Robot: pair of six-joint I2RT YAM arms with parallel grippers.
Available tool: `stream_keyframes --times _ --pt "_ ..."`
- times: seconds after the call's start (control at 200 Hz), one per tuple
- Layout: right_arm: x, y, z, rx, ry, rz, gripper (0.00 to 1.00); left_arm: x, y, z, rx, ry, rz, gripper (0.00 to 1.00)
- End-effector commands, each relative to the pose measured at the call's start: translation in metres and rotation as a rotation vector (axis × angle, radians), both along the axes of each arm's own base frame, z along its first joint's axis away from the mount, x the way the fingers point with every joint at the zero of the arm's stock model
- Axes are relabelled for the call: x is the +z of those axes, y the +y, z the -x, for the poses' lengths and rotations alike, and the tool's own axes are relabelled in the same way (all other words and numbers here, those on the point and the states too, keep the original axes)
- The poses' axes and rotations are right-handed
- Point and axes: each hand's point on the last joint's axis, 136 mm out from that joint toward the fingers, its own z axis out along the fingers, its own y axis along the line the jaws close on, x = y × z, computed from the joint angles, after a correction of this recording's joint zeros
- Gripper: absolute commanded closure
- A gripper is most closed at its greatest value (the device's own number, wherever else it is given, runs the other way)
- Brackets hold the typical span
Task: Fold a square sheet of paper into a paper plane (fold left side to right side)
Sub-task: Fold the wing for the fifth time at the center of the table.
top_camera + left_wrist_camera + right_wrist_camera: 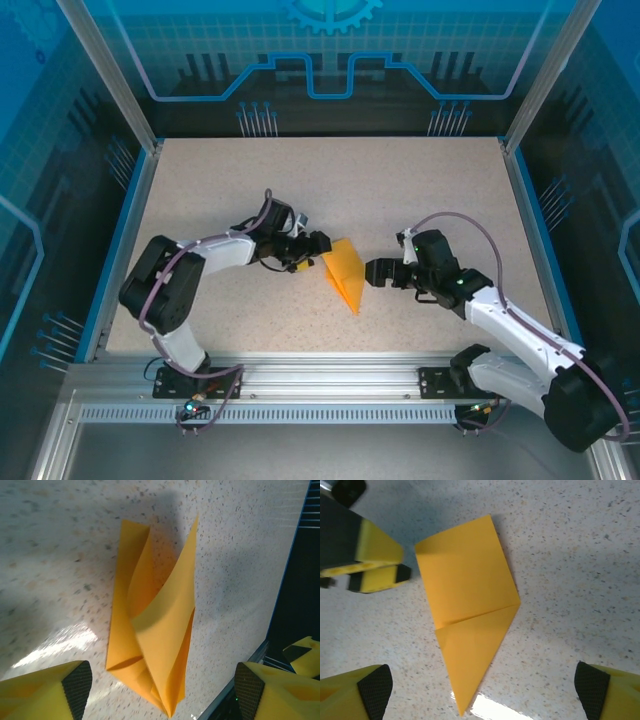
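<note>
The square sheet of paper (344, 270) is bright orange and folded into a narrow pointed shape, its tip toward the near edge. It lies mid-table between both grippers. My left gripper (315, 252) sits just left of it. In the left wrist view the paper (160, 630) has one flap standing up from the table, and its tip lies between the wide-apart fingers (75, 687) of my left gripper (162, 695), untouched. My right gripper (372, 272) is just right of the paper. In the right wrist view the paper (465, 595) looks flat, beyond my open right gripper (483, 692).
The speckled beige tabletop (330, 180) is bordered by blue rails (130, 230) at the sides and an aluminium rail (320, 370) at the near edge. My left gripper's yellow fingers (370, 560) stand at the paper's upper left corner in the right wrist view.
</note>
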Motion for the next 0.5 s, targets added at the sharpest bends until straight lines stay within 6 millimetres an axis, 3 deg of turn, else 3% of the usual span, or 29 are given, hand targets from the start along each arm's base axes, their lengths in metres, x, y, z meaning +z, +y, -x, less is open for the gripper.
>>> stream_keyframes --times 0.0,0.2,0.295,0.41,0.495 --pt "0.009 0.006 0.001 0.012 -0.014 -0.085 0.01 0.009 -0.021 -0.012 -0.035 -0.03 0.056 0.25" --pt "0.004 0.005 0.002 0.022 0.005 -0.099 0.0 -0.007 -0.029 -0.016 -0.057 -0.014 0.037 0.47" --pt "0.002 0.007 0.001 0.036 0.013 -0.101 0.0 -0.011 -0.026 -0.017 -0.068 -0.026 0.011 0.65" --pt "0.003 0.008 -0.003 0.056 0.02 -0.104 0.0 -0.007 -0.024 -0.015 -0.096 -0.066 -0.009 0.85" --pt "0.007 0.007 -0.009 0.069 0.021 -0.111 0.0 0.0 -0.023 -0.013 -0.133 -0.107 -0.01 0.91"
